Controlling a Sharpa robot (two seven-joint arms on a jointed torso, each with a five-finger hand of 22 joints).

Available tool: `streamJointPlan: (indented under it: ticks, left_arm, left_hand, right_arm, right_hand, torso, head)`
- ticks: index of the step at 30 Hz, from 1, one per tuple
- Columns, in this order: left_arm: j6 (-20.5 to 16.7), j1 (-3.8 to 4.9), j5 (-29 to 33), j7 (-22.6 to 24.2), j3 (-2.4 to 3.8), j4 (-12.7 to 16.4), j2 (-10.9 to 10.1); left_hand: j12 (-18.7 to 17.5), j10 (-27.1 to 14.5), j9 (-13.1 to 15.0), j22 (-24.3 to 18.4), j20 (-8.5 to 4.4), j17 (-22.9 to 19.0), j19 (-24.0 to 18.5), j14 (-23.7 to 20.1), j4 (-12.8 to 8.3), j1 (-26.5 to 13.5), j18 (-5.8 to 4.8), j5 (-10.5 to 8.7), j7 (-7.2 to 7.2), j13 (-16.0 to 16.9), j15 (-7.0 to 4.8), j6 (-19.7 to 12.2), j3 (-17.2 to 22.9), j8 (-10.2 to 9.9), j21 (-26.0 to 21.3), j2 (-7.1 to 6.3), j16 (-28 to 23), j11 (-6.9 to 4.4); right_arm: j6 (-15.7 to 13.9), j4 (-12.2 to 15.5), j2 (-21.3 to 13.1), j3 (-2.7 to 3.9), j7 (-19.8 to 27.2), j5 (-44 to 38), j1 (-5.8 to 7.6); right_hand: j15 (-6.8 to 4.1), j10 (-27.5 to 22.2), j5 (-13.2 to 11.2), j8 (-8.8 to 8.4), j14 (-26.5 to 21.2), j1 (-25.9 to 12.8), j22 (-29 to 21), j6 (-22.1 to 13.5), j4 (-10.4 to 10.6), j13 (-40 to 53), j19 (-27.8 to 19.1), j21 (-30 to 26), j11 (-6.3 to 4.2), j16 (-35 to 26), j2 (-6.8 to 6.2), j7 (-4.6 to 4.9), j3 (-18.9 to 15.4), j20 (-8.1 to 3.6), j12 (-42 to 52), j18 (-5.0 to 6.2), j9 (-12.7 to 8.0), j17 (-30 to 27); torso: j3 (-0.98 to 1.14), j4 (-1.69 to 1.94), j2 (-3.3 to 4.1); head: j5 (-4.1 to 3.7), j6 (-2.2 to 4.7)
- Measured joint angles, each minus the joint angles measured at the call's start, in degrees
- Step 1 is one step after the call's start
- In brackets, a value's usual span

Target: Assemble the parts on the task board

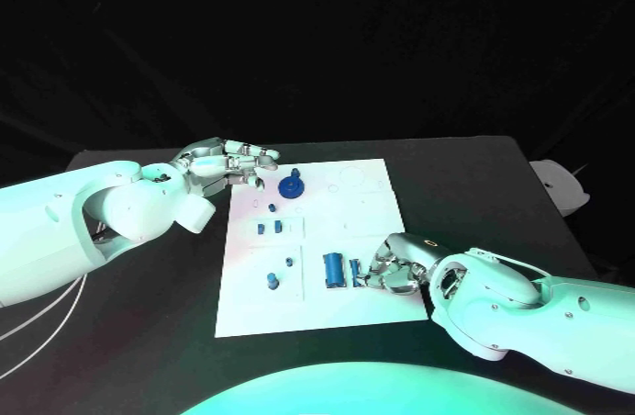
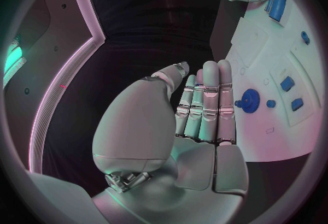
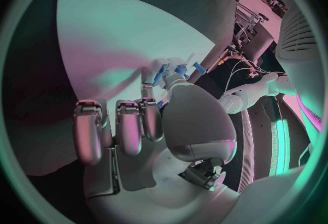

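The white task board (image 1: 364,218) lies in the middle of the black table. On it are a blue gear-like part (image 1: 290,188), a blue cylinder (image 1: 332,268) and several small blue parts (image 1: 274,280). My right hand (image 1: 386,266) is at the board's near right side. Its thumb and a finger are closed, empty, above a narrow blue part (image 1: 355,273) beside the cylinder, and the blue part (image 3: 179,70) shows at the right hand's (image 3: 153,120) fingertips. My left hand (image 1: 233,168) hovers at the board's far left corner, its fingers (image 2: 205,98) straight and holding nothing, close to the gear (image 2: 250,98).
A white object (image 1: 566,185) sits at the table's right edge. Bare black table (image 1: 463,185) surrounds the board. Empty recesses (image 1: 357,174) mark the board's far right part.
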Motion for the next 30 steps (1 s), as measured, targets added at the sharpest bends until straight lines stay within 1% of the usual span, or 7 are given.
streamJointPlan:
  ticks: [8,13,17,23,26,28,30]
  left_arm:
    - [0.0,0.0,0.01,0.0,0.0,0.0,-0.14]
    - [-0.09,0.0,0.18,0.29,-0.09,-0.2,0.1]
    - [-0.48,-0.04,0.64,1.05,-0.5,-1.01,0.74]
    - [-2.37,-0.46,2.17,3.33,-0.9,-4.06,3.28]
    - [-4.09,-0.83,3.54,5.24,-0.98,-6.34,5.44]
    - [-5.22,-1.02,4.55,6.45,-0.99,-7.82,6.7]
    - [-6.11,-1.18,5.46,7.44,-1.0,-9.01,7.6]
  left_hand:
    - [0.0,-0.2,0.0,-0.06,0.0,0.0,0.0,0.0,0.0,0.0,0.0,0.0,0.0,0.0,0.0,0.0,0.0,0.0,0.0,0.0,0.0,0.2]
    - [0.0,-0.2,0.0,-0.06,0.0,0.0,0.0,0.0,0.0,0.0,0.0,0.0,0.0,0.01,0.0,0.0,0.0,0.0,-0.22,0.0,0.0,0.2]
    - [0.45,-0.2,0.02,-0.18,0.0,-0.01,0.0,-0.11,0.16,0.0,0.0,0.0,0.0,0.01,0.11,0.0,0.16,0.0,-0.32,0.0,0.0,0.2]
    - [1.33,-0.2,0.1,-1.51,0.33,-1.39,-1.39,-3.09,0.26,0.0,-0.01,0.0,0.0,0.01,0.49,0.0,0.26,0.72,-2.97,0.0,-3.18,0.2]
    - [1.31,-1.37,0.1,-3.46,1.12,-3.57,-3.73,-5.71,0.56,0.0,0.0,0.0,0.0,-0.61,1.35,0.0,0.56,1.2,-6.48,0.0,-8.03,0.54]
    - [0.48,-2.33,0.1,-4.97,1.91,-5.26,-5.29,-7.65,0.89,0.0,-0.01,0.0,0.07,-1.29,2.0,-0.07,0.89,1.27,-9.14,0.0,-11.95,1.07]
    - [-0.04,-2.71,0.1,-6.05,2.46,-6.36,-6.16,-8.45,1.05,0.0,-0.01,0.0,0.36,-1.7,2.48,-0.36,0.87,1.27,-10.95,0.0,-14.58,1.46]
  right_arm:
    - [-2.6,1.53,-1.91,0.08,1.51,0.11,0.23]
    - [-5.51,-0.22,-2.5,0.3,8.37,5.24,2.86]
    - [-7.31,-5.5,-1.9,0.35,17.27,15.94,5.75]
    - [-7.98,-17.56,2.55,0.43,30.14,37.17,8.49]
    - [-7.68,-23.64,5.51,0.48,35.49,46.85,8.92]
    - [-7.26,-26.92,7.45,0.67,38.22,51.66,9.15]
    - [-6.8,-29.2,8.97,0.87,40.3,55.04,9.37]
  right_hand:
    - [0.0,0.0,0.93,0.02,0.0,1.5,-0.01,-0.26,-0.52,0.0,0.22,-1.61,0.0,0.0,-0.23,0.26,-1.02,-0.21,-0.24,0.0,0.14,0.0]
    - [0.0,0.21,1.25,-1.46,0.0,4.64,-0.01,-2.53,-2.18,0.0,0.22,-8.34,0.24,-2.38,-0.09,1.27,-1.19,-0.21,-3.66,0.51,-0.36,-0.01]
    - [0.73,-3.83,0.39,-2.01,-0.1,8.23,-0.01,-3.87,-4.43,0.34,-2.78,-21.55,1.39,-8.81,0.34,2.21,-0.73,0.66,-14.69,3.4,-0.61,-3.33]
    - [1.61,-13.26,-2.16,-2.01,-1.47,10.58,-0.02,-5.02,-6.28,-10.73,-7.76,-35.87,1.9,-17.33,1.48,2.76,0.5,1.35,-35.13,5.34,-0.5,-13.21]
    - [2.44,-19.07,-4.04,-3.15,-5.9,11.32,-4.05,-7.3,-6.99,-20.23,-14.1,-52.32,2.9,-26.85,1.54,3.76,1.25,2.2,-47.85,8.06,-0.77,-23.79]
    - [3.46,-21.83,-5.37,-4.31,-11.24,12.32,-8.22,-9.19,-7.55,-25.04,-18.15,-61.09,4.38,-37.25,0.94,5.07,2.64,3.06,-53.02,8.49,-1.67,-33.94]
    - [4.08,-23.12,-6.38,-4.71,-13.77,13.25,-9.96,-9.76,-8.12,-27.76,-19.7,-63.73,4.97,-41.65,0.54,5.64,3.49,3.57,-55.71,8.49,-2.16,-37.34]
  torso:
    - [-0.03,-0.07,-0.04]
    - [-0.08,-0.08,-0.18]
    - [-0.26,-0.1,-0.6]
    - [-0.88,-0.08,-1.88]
    - [-1.29,-0.03,-2.58]
    - [-1.47,-0.07,-2.99]
    - [-1.54,-0.11,-3.2]
  head:
    - [0.01,0.19]
    - [-0.24,0.85]
    - [-0.45,1.78]
    - [-0.55,4.22]
    - [-0.61,5.79]
    - [-0.63,6.8]
    - [-0.57,7.27]
